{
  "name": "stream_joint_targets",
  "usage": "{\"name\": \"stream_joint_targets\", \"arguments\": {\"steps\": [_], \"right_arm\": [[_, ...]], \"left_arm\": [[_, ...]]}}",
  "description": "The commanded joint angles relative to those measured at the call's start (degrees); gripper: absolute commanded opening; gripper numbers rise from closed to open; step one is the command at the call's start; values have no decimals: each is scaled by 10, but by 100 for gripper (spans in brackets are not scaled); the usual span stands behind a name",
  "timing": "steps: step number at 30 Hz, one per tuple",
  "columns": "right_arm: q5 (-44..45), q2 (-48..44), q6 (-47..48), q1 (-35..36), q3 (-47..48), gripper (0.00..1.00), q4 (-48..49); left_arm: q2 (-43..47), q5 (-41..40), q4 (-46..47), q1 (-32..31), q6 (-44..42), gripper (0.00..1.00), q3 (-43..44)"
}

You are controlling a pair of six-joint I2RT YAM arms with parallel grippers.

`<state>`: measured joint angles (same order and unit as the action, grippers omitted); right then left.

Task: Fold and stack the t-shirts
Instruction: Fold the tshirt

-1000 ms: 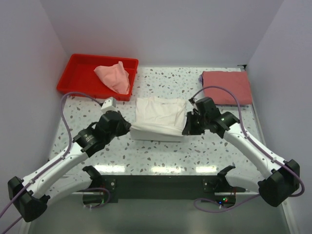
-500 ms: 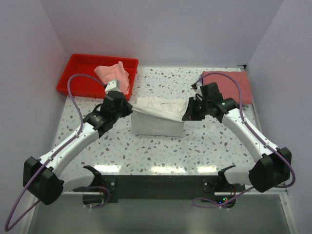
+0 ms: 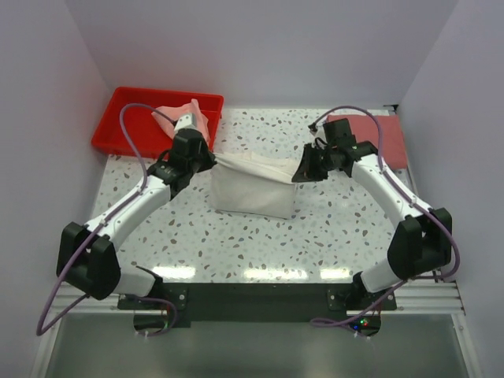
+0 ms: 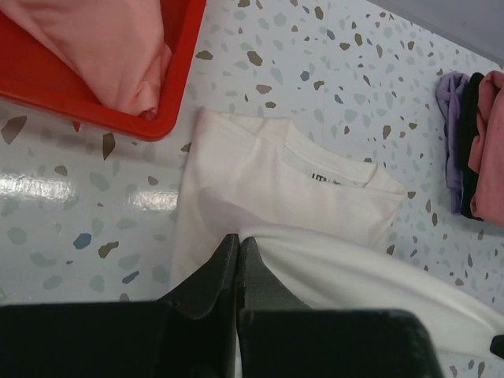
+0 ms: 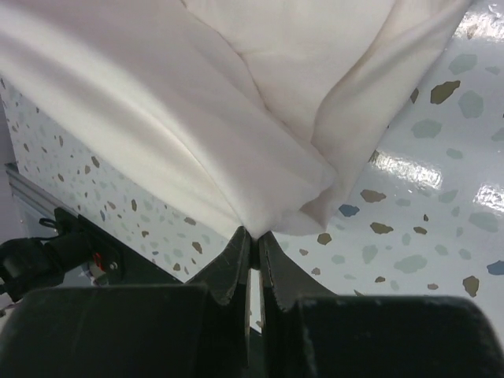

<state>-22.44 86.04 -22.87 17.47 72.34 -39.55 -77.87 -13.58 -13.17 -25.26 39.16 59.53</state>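
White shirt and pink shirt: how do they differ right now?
The white shirt is held up by the left claw and right claw; the pink shirt lies untouched in the red tray. The white shirt is stretched and doubled over; the pink shirt is crumpled. Both are soft cloth.

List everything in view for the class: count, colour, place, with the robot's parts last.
white t-shirt: 1, white, mid-table, top edge lifted taut
pink t-shirt: 1, pale pink, in the tray
dusty-red t-shirt: 1, dusty red, folded, far right
tray: 1, red, far left corner
table: 1, speckled white, beneath everything
left arm: 1, white and black, left side
right arm: 1, white and black, right side
left end effector: 1, black, shut on white t-shirt
right end effector: 1, black, shut on white t-shirt
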Motion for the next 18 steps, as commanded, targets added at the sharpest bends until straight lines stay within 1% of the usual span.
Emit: {"name": "stream_joint_targets", "arguments": {"steps": [1, 5, 13, 18], "right_arm": [[-7, 25, 21, -21, 34, 1, -4], [-21, 68, 22, -29, 51, 1, 8], [-16, 144, 11, -52, 85, 1, 26], [-17, 191, 6, -63, 110, 2, 37]], "left_arm": [[-30, -15, 48, 33, -28, 0, 45], [-73, 13, 53, 47, -30, 0, 74], [-163, 33, 68, 55, -48, 0, 121], [-225, 44, 71, 56, -60, 0, 169]]}}
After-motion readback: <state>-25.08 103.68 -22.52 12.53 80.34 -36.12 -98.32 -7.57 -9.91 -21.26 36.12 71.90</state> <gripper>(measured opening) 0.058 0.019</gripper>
